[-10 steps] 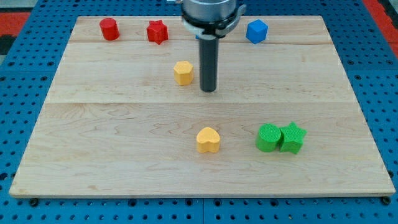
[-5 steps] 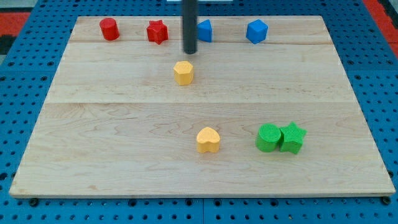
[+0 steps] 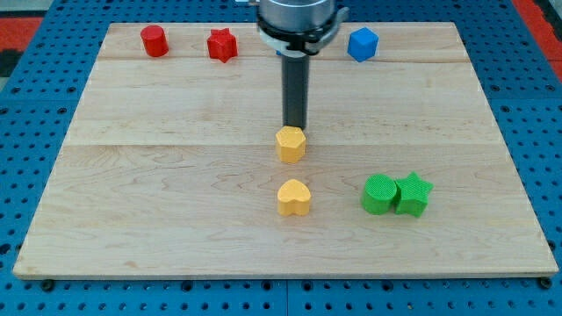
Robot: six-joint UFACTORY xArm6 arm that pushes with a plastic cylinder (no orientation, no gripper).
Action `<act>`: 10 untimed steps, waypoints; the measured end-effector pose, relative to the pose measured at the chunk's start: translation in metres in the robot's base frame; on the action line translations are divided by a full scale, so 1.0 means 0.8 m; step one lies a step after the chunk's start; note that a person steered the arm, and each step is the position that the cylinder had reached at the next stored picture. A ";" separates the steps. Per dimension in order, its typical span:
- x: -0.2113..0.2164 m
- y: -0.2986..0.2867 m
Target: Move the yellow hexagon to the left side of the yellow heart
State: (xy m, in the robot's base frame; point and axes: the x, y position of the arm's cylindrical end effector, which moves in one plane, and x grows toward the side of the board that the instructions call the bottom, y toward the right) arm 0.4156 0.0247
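Note:
The yellow hexagon [image 3: 291, 144] sits near the middle of the wooden board [image 3: 176, 175]. The yellow heart [image 3: 294, 197] lies directly below it in the view, a short gap apart. My tip [image 3: 294, 126] stands right at the hexagon's top edge, touching or nearly touching it. The rod rises straight toward the view's top.
A red cylinder [image 3: 154, 40] and a red star [image 3: 222, 44] sit at the top left. A blue block [image 3: 362, 43] sits at the top right. A green cylinder [image 3: 379, 194] and a green star [image 3: 413, 194] touch at the lower right.
The yellow hexagon has moved down and right, from the upper middle to just above the heart. My tip went around above it and followed it down. The arm now hides a second blue block.

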 end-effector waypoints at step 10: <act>0.101 -0.130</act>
State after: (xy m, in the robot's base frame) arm 0.4967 -0.0793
